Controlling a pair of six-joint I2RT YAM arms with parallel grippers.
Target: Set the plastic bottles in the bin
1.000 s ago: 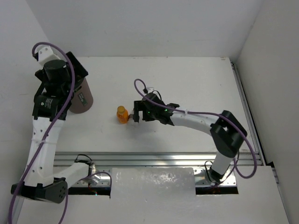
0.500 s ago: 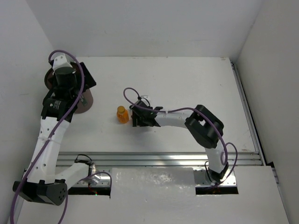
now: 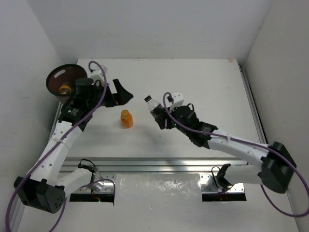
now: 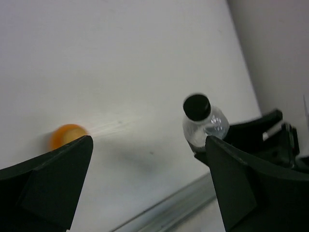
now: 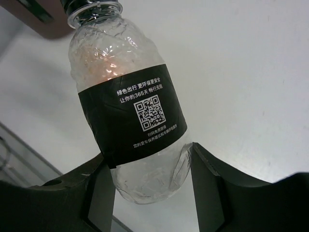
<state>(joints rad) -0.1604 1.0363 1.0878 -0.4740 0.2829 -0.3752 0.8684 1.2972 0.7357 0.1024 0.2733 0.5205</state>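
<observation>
the right gripper (image 3: 160, 116), earlier beside the orange bottle (image 3: 126, 118), now clamps the clear bottle (image 3: 153, 107) mid-frame, its long axis diagonal, black cap toward upper left. left gripper (image 3: 124, 93), jaws apart, has swung off the bin (image 3: 53, 77).

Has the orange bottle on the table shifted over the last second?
No. The orange bottle keeps the same spot, judged against the metal rail below it in the top view.

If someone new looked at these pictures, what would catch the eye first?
The clear bottle with black cap and label, gripped in the right pincer at the centre. Next, a small orange bottle standing alone left of it, and the dark brown bin at the far left corner.
</observation>
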